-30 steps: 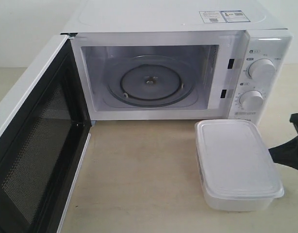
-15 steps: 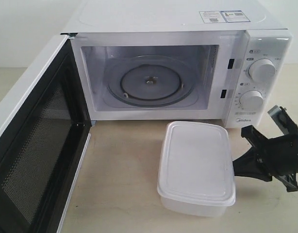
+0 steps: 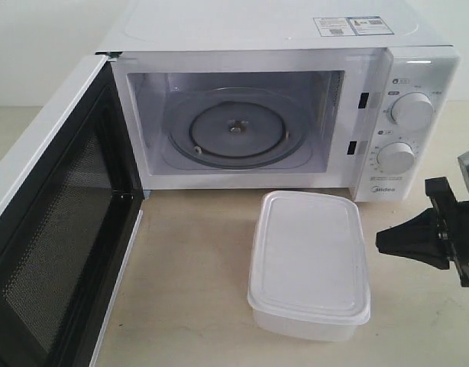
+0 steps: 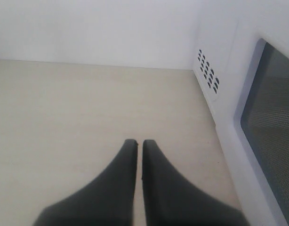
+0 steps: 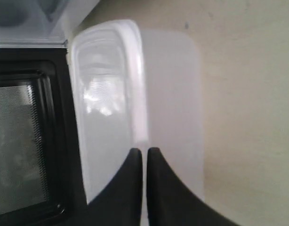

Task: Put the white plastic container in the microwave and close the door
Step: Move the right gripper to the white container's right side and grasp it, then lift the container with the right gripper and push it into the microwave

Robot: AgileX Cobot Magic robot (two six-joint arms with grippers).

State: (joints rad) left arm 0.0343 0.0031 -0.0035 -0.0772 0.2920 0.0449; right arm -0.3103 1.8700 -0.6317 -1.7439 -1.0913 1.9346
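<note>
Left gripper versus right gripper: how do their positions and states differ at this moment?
The left gripper hangs over the table beside the door; the right gripper points at the white plastic container, with a small gap in the exterior view. The right gripper shows in that view; the left gripper does not. Both are shut and hold nothing.

A pale beige table (image 3: 196, 260) carries the white microwave (image 3: 250, 27) at its back, with the door (image 3: 59, 222) swung open over the table's left side. The white plastic container (image 3: 309, 260), lid on, sits flat on the table just in front of the microwave, before the right part of its opening.
</note>
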